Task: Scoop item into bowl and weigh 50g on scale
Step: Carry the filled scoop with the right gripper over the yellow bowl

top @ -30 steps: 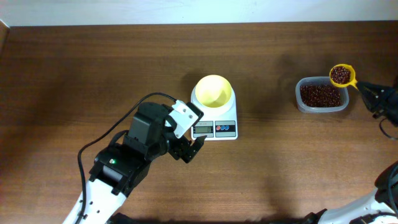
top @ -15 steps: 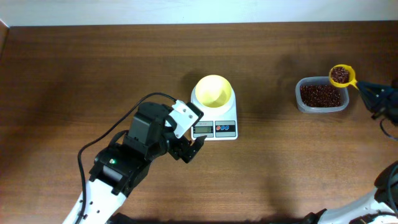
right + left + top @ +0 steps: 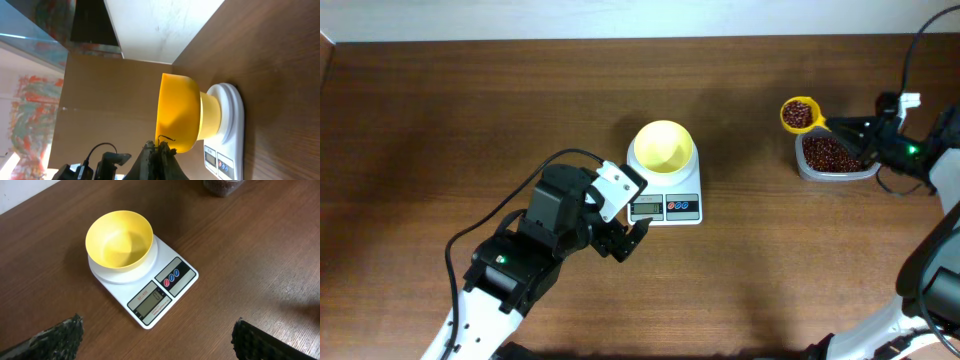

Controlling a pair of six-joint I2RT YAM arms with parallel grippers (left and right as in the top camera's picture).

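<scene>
On white square digital scale (image 3: 165,282), small round pale-yellow bowl (image 3: 120,235) sits empty — nothing weighed. Our right claw (image 3: 847,126) clamped on bright yellow scoop (image 3: 825,122), full of dark red-brown beans (image 3: 799,112), beside clear plastic tub (image 3: 804,165). Our left claw (image 3: 628,240) spread wide near scale. We judge pouring, weighing remain.

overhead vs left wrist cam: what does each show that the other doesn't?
Overhead only: the right gripper shut on the scoop, which is loaded with beans and sits by the tub's far left corner. It also shows both arms.
Left wrist only: the bowl's outer wall and the round platform under it, seen at a slant.
Both: the empty bowl on the scale, and the left gripper open, short of the scale's front. The wrist view catches only a sliver of the tub at its top edge.
</scene>
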